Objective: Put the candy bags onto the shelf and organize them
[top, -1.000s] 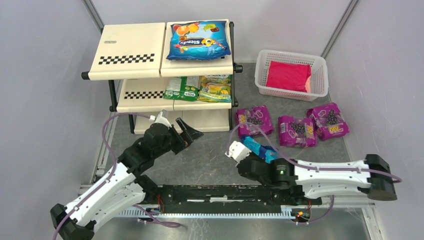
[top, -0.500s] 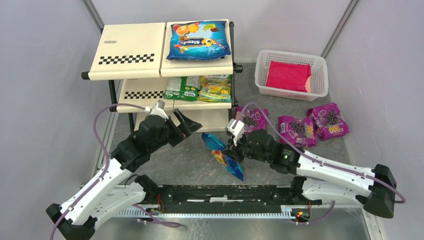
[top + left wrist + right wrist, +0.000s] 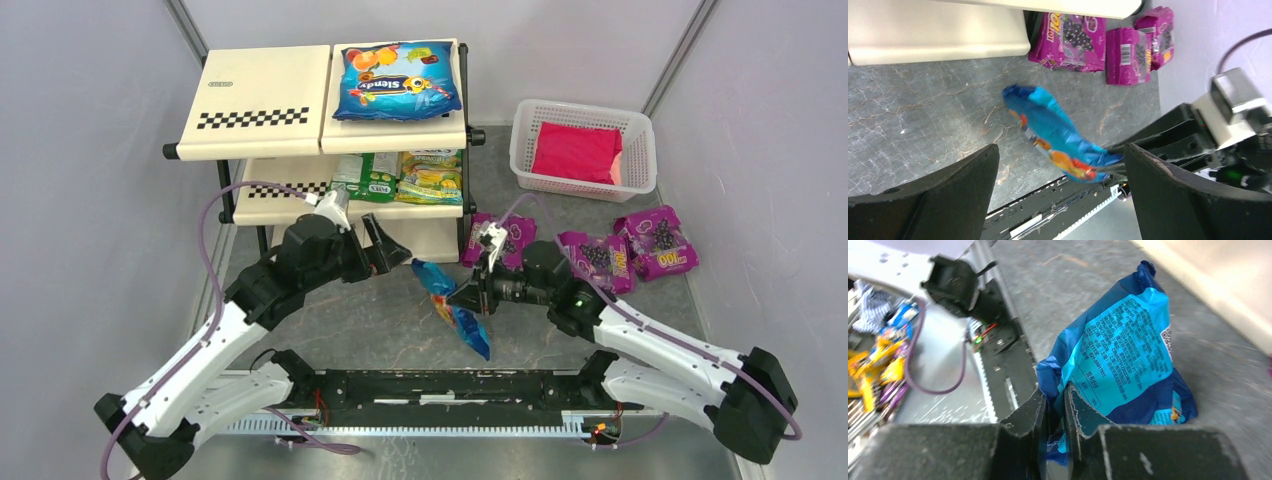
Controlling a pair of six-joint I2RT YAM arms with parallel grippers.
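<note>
One-handed, pinches blue candy bag [image 3: 462, 320] by its edge in right hand [image 3: 468, 296]; holds left hand [image 3: 383, 250] wide open, empty.

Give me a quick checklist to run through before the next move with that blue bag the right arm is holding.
1. Grip: right gripper shut on held blue bag, ok.
2. Receiver: left gripper open wide, ok.
3. Bag inside its jaws: not ok, it hangs just beyond them.
4. Room: shelf top tier has a bare panel, ok.
5. Leftovers: three purple bags on the table, not ok.
</note>
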